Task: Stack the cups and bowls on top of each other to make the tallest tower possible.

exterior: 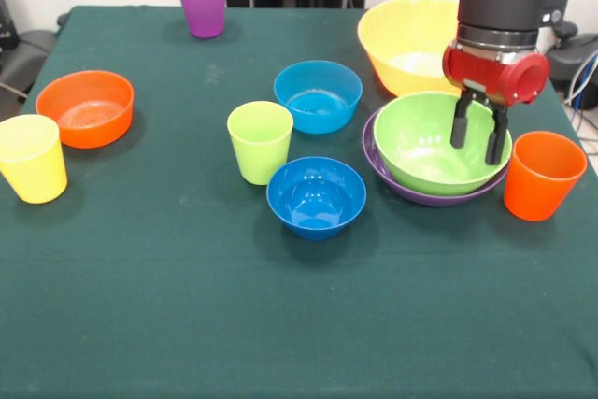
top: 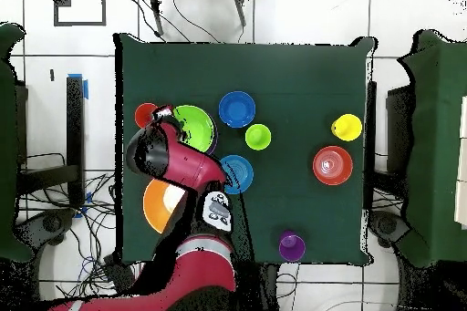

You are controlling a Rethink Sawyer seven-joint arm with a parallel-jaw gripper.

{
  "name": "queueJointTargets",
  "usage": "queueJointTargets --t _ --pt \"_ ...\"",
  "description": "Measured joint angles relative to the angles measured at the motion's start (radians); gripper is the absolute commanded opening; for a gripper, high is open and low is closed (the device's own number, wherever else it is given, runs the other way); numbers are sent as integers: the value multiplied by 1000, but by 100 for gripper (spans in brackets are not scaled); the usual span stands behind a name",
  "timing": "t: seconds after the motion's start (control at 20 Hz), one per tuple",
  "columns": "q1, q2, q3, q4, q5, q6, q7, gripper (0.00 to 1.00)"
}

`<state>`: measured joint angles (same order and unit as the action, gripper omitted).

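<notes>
A lime green bowl [exterior: 434, 142] sits nested in a purple bowl [exterior: 439, 199] at the right. My gripper [exterior: 477, 149] is open and empty, its fingers hanging over the right part of the green bowl, close to its rim. An orange cup [exterior: 543, 175] stands just right of the pair. A large yellow bowl [exterior: 406, 44] is behind them. A light blue bowl [exterior: 318, 96], a dark blue bowl [exterior: 316, 196] and a lime green cup [exterior: 260, 141] are mid-table. An orange bowl [exterior: 86, 107] and a yellow cup [exterior: 33, 158] are at the left. A purple cup [exterior: 201, 4] is far back.
All stand upright on a dark green tablecloth [exterior: 140, 306]. In the overhead view the arm [top: 178, 157] covers part of the green bowl [top: 193, 128] and the yellow bowl [top: 157, 205]. Cables and chairs surround the table.
</notes>
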<state>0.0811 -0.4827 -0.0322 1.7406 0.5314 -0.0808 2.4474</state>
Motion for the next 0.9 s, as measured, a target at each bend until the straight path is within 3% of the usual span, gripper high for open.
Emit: queueJointTargets --t 0.9 --pt "-4 18 -13 -81 6 0 0 100"
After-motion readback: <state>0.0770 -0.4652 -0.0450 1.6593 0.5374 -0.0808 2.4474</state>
